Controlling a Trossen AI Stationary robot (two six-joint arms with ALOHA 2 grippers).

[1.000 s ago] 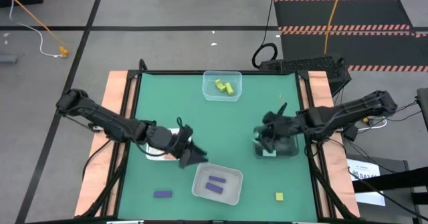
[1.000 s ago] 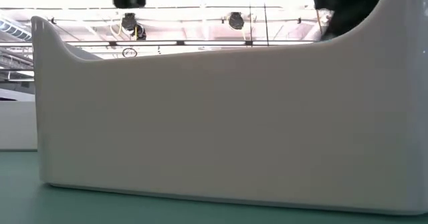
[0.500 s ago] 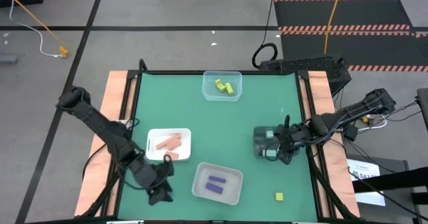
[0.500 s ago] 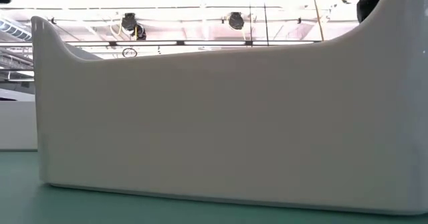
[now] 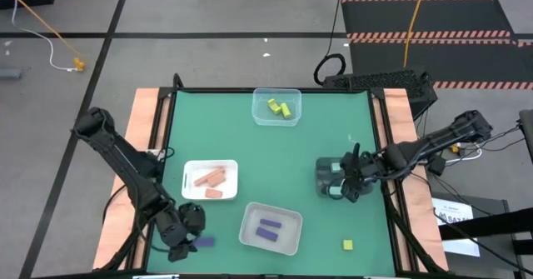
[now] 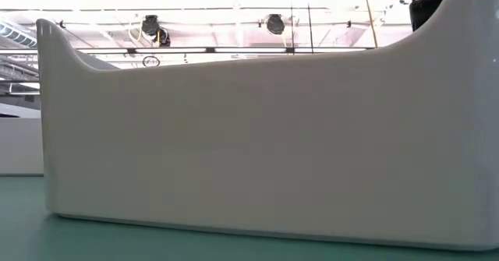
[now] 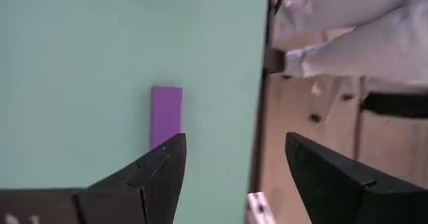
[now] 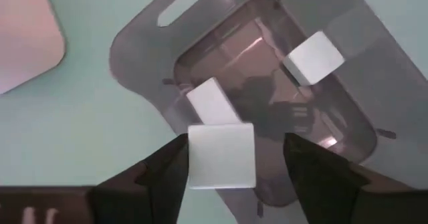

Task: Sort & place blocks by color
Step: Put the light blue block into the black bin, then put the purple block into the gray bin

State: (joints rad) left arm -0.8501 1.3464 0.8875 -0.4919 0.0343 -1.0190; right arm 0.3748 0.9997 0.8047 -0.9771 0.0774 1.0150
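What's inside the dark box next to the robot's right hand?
The dark container holds pale mint blocks: one lies apart, another sits just behind a third that is between the right gripper fingers. Whatever lies beneath that one is hidden.
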